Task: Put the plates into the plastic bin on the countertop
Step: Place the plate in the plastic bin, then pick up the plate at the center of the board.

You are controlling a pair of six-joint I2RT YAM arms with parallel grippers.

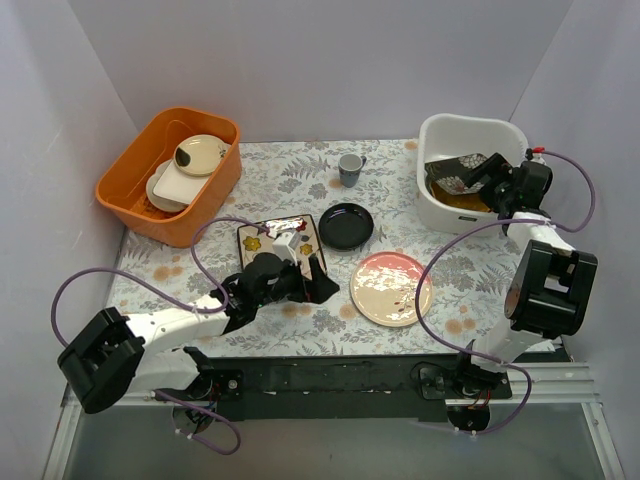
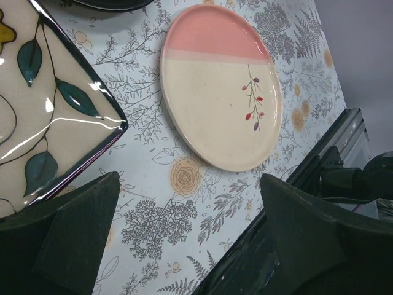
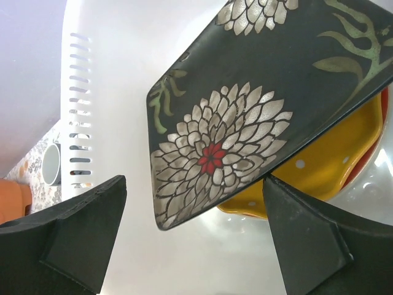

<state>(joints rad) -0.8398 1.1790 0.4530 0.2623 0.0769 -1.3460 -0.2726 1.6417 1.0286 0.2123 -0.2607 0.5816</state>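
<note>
Our right fingers point(image 3: 80, 239) stand wide apart, and mostly the white floor of the plastic bin point(image 3: 123, 92) shows in the gap. Just beyond them, inside the bin, the black square plate point(image 3: 258, 110) with white flowers lies tilted, propped on the yellow scalloped plate point(image 3: 331, 166). A sliver of red shows under the yellow one at the right edge. Past the bin's slotted wall this wrist view also catches the cup point(image 3: 51, 164) on the counter point(image 1: 290, 175).

From above we lose the flower detail. That view shows instead that the bin sits at the far right of the counter, with the right fingers over its near right side.

Our left fingers point(image 2: 73, 239) are also spread wide, with only the fern-printed cloth between them. To their left lies the cream square plate point(image 2: 37, 110) with teal leaves, its dark rim close to the left-hand finger. Ahead is the pink plate point(image 2: 221, 104), flat on the cloth and apart from both fingers. The small black plate point(image 1: 346, 226) is only a dark sliver at the top of this wrist view. The top view shows it whole, beyond the cream and pink plates.

Only the top view shows the whole orange tub point(image 1: 165, 175) at the far left, holding cream dishes point(image 1: 200, 153).
</note>
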